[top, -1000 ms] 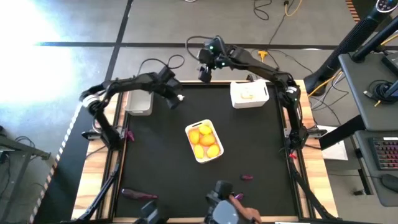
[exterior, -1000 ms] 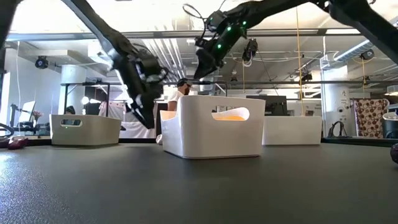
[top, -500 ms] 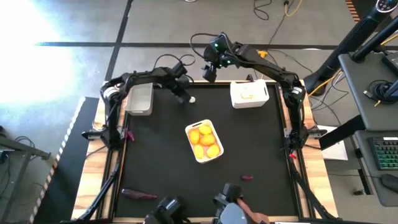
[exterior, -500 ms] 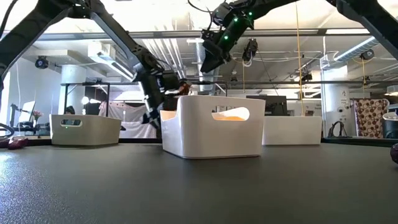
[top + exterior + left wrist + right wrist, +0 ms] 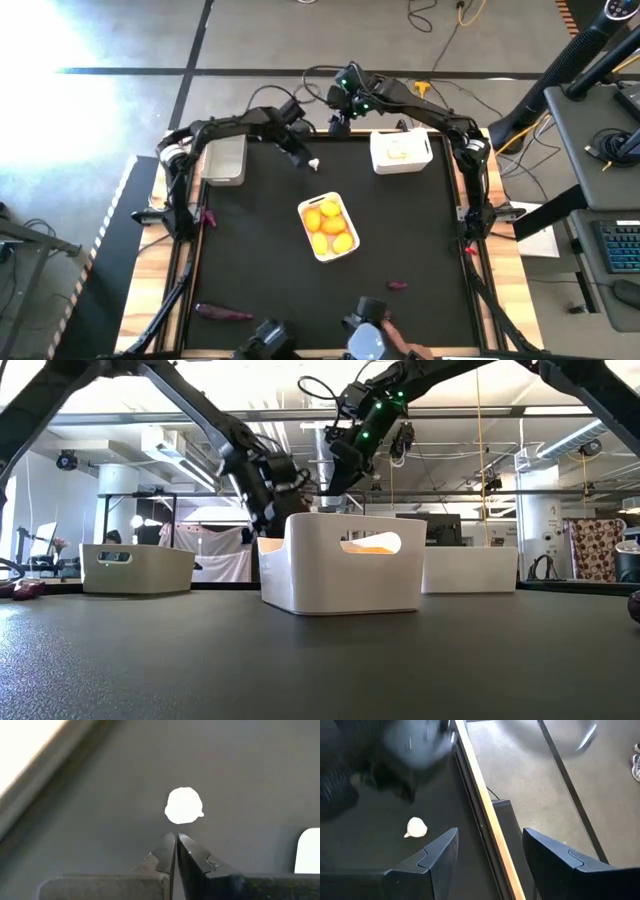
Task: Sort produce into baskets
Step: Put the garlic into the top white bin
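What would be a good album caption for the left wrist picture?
Left end effector, shut and empty, poised over a white garlic bulb lying on the dark table.

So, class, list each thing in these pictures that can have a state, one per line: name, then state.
left pincer: shut, empty, just short of the garlic bulb
right pincer: open, empty, over the table's far edge
garlic bulb: loose on the mat, not gripped
middle white basket: holds yellow-orange fruits
far white basket: something pale inside
grey basket: contents unclear
purple vegetables: lying on the mat, unsorted
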Robot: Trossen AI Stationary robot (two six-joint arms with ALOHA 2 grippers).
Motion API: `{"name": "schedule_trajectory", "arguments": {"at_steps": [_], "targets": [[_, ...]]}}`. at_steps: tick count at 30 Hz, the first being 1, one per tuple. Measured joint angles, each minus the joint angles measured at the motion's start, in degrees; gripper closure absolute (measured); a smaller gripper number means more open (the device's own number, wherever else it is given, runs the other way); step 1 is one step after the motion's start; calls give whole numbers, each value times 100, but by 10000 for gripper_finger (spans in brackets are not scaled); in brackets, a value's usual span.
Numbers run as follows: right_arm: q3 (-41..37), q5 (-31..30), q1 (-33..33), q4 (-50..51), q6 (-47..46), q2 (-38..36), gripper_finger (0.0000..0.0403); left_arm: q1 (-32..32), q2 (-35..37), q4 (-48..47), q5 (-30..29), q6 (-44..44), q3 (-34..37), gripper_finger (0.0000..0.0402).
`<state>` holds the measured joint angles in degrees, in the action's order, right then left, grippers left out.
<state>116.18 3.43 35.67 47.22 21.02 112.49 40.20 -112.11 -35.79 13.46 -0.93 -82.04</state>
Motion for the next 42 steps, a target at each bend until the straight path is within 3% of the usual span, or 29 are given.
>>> {"name": "schedule_trajectory", "arguments": {"at_steps": [5, 14, 21, 27, 33, 37, 42], "targets": [[-355, 8, -1, -360, -185, 0, 188, 198, 625, -37, -271, 2, 83, 400], [-1403, 283, -179, -2349, -1327, 103, 179, 357, 1515, -9, -333, 26, 120, 400], [-1368, 260, -429, -2346, -1570, 621, 110, 359, 1746, -11, -427, 105, 149, 400], [-1250, 291, -422, -2292, -1468, 971, 66, 387, 1929, -340, -841, -95, 151, 400], [-1232, 790, -478, -1926, -413, 1156, 64, 554, 2367, -731, -1339, -300, 157, 400], [-1241, 1340, -518, -1948, -127, 1357, 74, 731, 2633, -704, -1360, -296, 158, 400], [-1239, 1108, -556, -2044, -149, 1542, 95, 837, 2766, -771, -1362, -260, 161, 400]]}}
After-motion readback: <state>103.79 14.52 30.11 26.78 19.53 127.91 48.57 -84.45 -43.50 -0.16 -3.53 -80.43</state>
